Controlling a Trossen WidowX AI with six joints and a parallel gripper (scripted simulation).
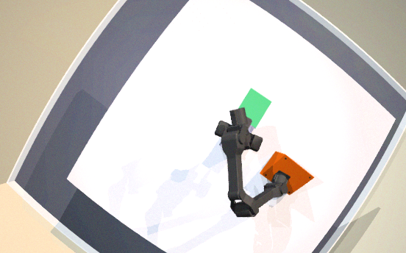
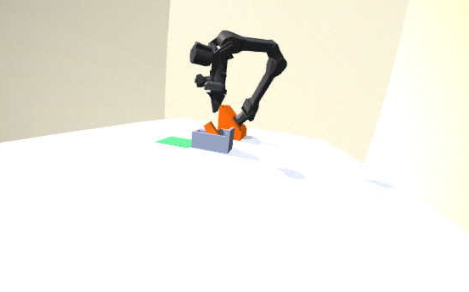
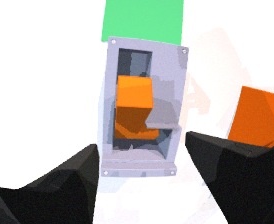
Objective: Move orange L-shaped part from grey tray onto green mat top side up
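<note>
White tabletop carried the grey tray (image 3: 144, 106), whose pocket held the orange L-shaped part (image 3: 133, 110) tipped, one end raised above the rim. Just beyond the tray lay the green mat (image 3: 144, 3). Above, the gripper (image 2: 216, 103) hung apart from the part, its jaws parted and empty.

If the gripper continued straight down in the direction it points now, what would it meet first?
Most likely the raised end of the orange part, tipped up in the grey tray. The open gripper hangs above it holding nothing, though exact alignment is hard to judge.
</note>
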